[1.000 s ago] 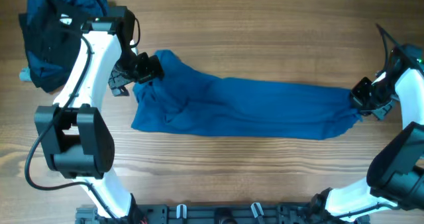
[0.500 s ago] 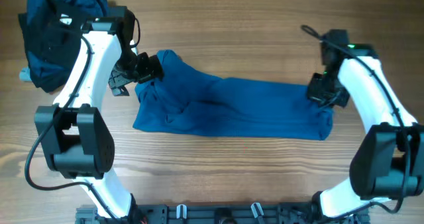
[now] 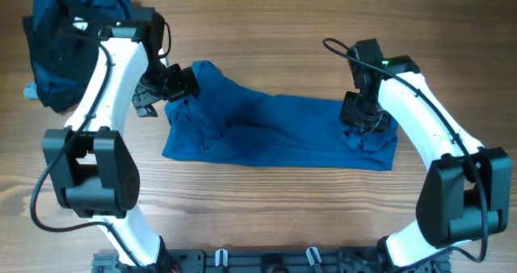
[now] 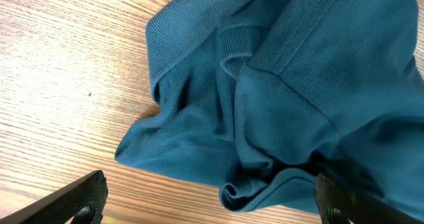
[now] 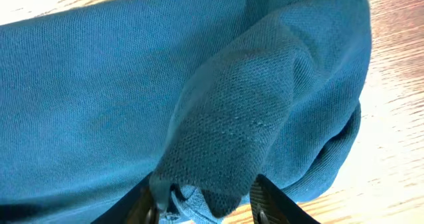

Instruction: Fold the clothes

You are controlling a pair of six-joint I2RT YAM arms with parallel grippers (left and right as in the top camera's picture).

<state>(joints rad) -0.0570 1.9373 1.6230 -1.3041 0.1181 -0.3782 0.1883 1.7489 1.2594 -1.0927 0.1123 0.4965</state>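
A blue garment lies stretched across the middle of the wooden table. Its left end is bunched, with a ribbed collar that shows in the left wrist view. My left gripper hovers at this bunched left end. Its fingers are spread wide, with a rolled cloth edge lying between them. My right gripper is opening on a fold of the garment's right end. It is letting go of that fold over the garment's body, and the cloth fills the space between its fingers.
A pile of dark navy clothes sits at the table's far left corner, behind my left arm. Bare wood lies in front of the garment and to its right. A black rail runs along the front edge.
My right gripper has carried the garment's right end leftward, from the table's right edge to over the garment, so the garment is shorter. The left arm has not moved.
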